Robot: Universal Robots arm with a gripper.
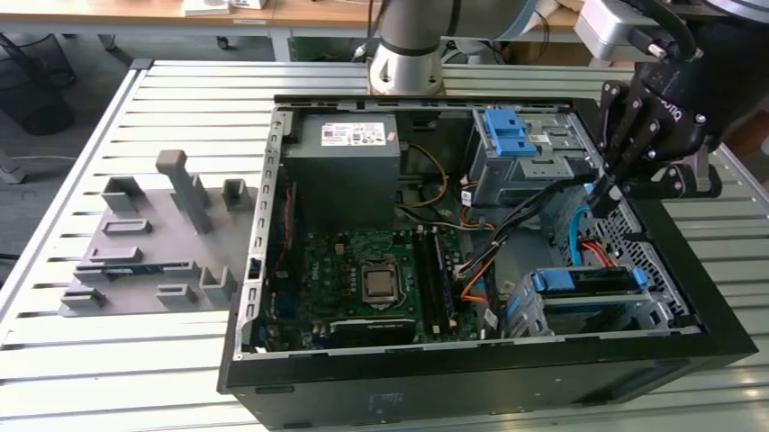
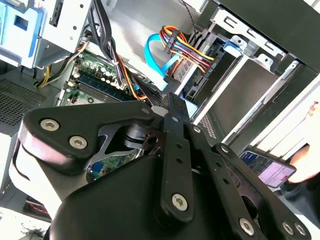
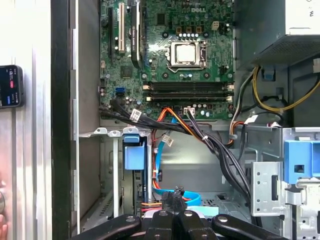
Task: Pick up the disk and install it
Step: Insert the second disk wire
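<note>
The disk (image 1: 589, 281), dark with blue bracket rails, lies inside the small metal bay at the near corner of the open computer case (image 1: 481, 369), on the exterior view's right. Its blue rail end (image 3: 131, 151) also shows in the first wrist view. My black gripper (image 1: 602, 200) hangs above the case's right wall, a short way behind the disk's bay, and touches nothing that I can see. Its fingers (image 3: 162, 218) meet with nothing between them. In the second wrist view the gripper (image 2: 170, 98) points at the blue and coloured cables (image 2: 170, 47) beside the bay.
The case holds a grey power-supply box (image 1: 348, 157), a green motherboard (image 1: 360, 274) and a grey cage with a blue latch (image 1: 517, 144). Loose cables (image 1: 481, 261) cross the middle. A grey fixture (image 1: 150, 238) sits on the slatted table at the left. A hand (image 2: 306, 159) holds a phone (image 2: 267, 167).
</note>
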